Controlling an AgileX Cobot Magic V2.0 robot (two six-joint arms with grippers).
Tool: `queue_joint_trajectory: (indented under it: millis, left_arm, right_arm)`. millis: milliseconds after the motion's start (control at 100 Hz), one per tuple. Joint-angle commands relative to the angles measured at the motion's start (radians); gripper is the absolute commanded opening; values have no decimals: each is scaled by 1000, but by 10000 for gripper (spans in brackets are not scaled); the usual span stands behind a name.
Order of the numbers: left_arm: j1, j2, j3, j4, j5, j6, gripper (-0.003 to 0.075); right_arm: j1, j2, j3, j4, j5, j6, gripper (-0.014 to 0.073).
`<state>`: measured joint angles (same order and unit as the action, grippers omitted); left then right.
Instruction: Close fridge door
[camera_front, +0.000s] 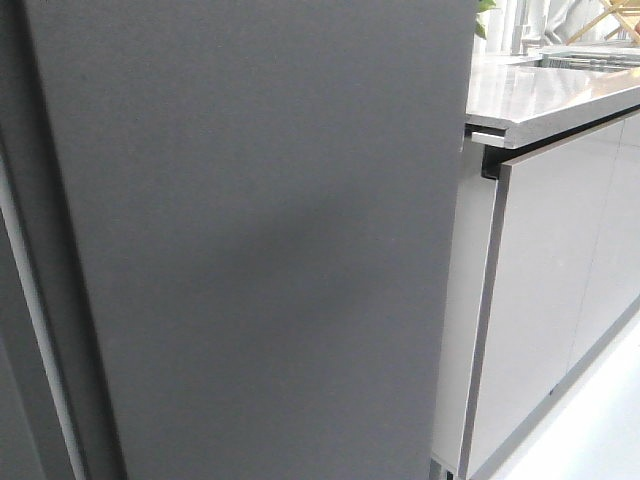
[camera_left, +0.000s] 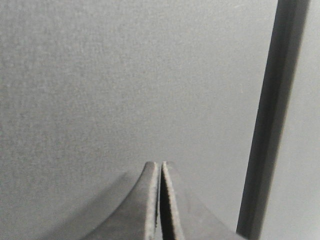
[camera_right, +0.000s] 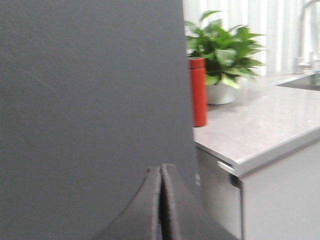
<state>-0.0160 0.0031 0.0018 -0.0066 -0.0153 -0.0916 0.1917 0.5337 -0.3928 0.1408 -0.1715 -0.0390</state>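
Observation:
The fridge door (camera_front: 260, 240) is a tall matte mid-grey slab that fills most of the front view. A thin white gasket strip (camera_front: 40, 330) runs down beside its left edge. Neither gripper shows in the front view. In the left wrist view my left gripper (camera_left: 160, 164) is shut and empty, its tips right at the grey door face (camera_left: 100, 80), with a dark vertical groove (camera_left: 272, 115) nearby. In the right wrist view my right gripper (camera_right: 161, 166) is shut and empty, its tips close to the grey door face (camera_right: 85, 90) near its edge by the counter.
A pale stone worktop (camera_front: 545, 95) over glossy pale-grey cabinet fronts (camera_front: 560, 290) stands to the right of the door. A red bottle (camera_right: 198, 90) and a potted plant (camera_right: 222, 55) stand on the worktop (camera_right: 260, 125). White floor (camera_front: 600, 420) shows at the lower right.

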Motion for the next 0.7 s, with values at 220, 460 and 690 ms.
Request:
queue_joint_trajectory:
  millis: [220, 460, 690]
  left_arm:
    - [-8, 19, 28, -2, -77, -4, -21]
    - [-8, 19, 28, -2, -77, -4, -21]
    - [-8, 19, 28, -2, -77, -4, -21]
  right_arm:
    - [-106, -307, 255, -14, -85, -11, -76]
    - [-160, -429, 373, -55, -52, -11, -76]
    - [-234, -504, 417, -78, 18, -11, -76]
